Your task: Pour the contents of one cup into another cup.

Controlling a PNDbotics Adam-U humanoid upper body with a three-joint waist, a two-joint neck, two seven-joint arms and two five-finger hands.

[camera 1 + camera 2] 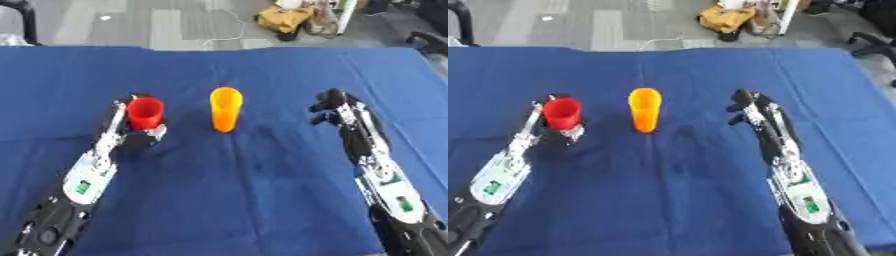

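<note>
Cups point(226, 109) stand on blue tablecloth point(262, 190), grey floor point(157, 22) beyond.

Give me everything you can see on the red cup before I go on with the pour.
The red cup is a plain, smooth tumbler, plastic by the look, standing upright with its open mouth up. It sits left of the orange cup, apart from it, over the blue cloth. The left robot hand is wrapped round its lower part, hiding the base. What is inside cannot be seen.
</note>
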